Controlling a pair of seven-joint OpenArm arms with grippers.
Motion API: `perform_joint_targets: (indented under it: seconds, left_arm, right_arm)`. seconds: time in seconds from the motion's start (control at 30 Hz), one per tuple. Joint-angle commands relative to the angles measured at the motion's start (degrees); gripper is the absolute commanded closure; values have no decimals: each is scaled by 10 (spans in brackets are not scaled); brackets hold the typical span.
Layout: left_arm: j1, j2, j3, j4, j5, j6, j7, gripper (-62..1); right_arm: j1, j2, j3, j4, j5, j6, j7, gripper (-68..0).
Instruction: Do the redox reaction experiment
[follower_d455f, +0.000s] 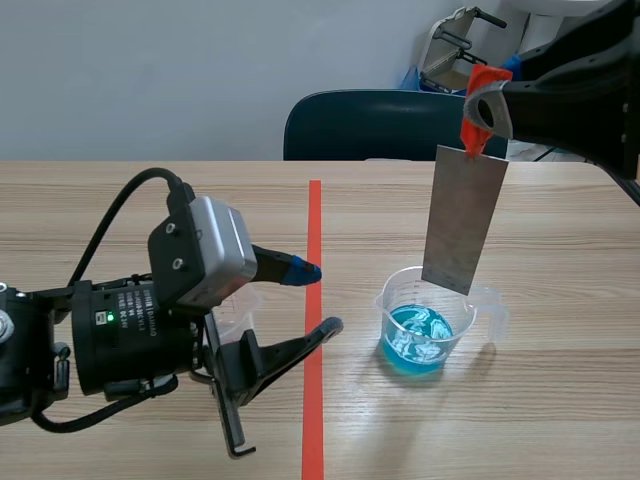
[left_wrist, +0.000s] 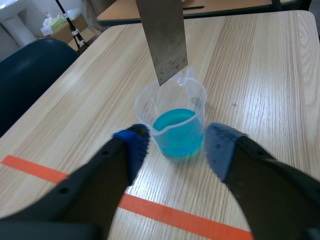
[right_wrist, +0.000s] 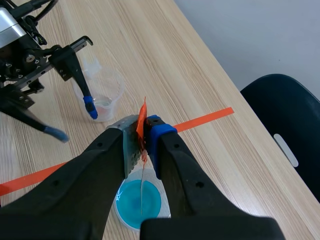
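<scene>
A clear beaker (follower_d455f: 432, 322) holding blue liquid stands right of the red tape line. A grey metal plate (follower_d455f: 463, 218) hangs upright over it, its lower edge about level with the rim and above the liquid. My right gripper (follower_d455f: 482, 118) is shut on the plate's orange-taped top. Looking down from the right wrist, the gripper (right_wrist: 142, 137) pinches the plate (right_wrist: 142, 192) edge-on above the blue beaker (right_wrist: 131, 205). My left gripper (follower_d455f: 314, 298) stands open, well above the table, left of the beaker. From the left wrist, its fingers (left_wrist: 172, 145) flank the beaker (left_wrist: 175, 122) just short of it, below the plate (left_wrist: 162, 40).
A second clear beaker (right_wrist: 102, 92), with no blue liquid in it, stands beside the left gripper (right_wrist: 74, 120) and is mostly hidden behind it in the scene view (follower_d455f: 238, 308). A dark blue chair (follower_d455f: 390, 125) sits at the table's far edge.
</scene>
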Motion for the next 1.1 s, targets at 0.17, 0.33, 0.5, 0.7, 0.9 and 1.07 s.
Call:
perform_joint_targets:
  seconds: [0.17, 0.33, 0.5, 0.7, 0.9, 1.07]
  left_arm:
    - [14, -22, -18, 27, -9, 1, -12, -623]
    - [14, -32, -18, 35, -8, 1, -11, -623]
    - [14, -34, -18, 34, -10, 1, -9, -623]
    - [14, -34, -18, 34, -35, 1, -11, -623]
    - [14, -34, -18, 34, -36, 1, -18, -623]
    - [14, -34, -18, 34, -36, 1, -25, -623]
  right_arm:
    - [7, 2, 6, 0, 5, -2, 8, -6]
    - [7, 2, 6, 0, 5, -2, 8, -6]
    - [7, 2, 6, 0, 5, -2, 8, -6]
    - [7, 2, 6, 0, 5, -2, 8, -6]
    - [7, 2, 6, 0, 5, -2, 8, -6]
    - [7, 2, 6, 0, 5, -2, 8, -6]
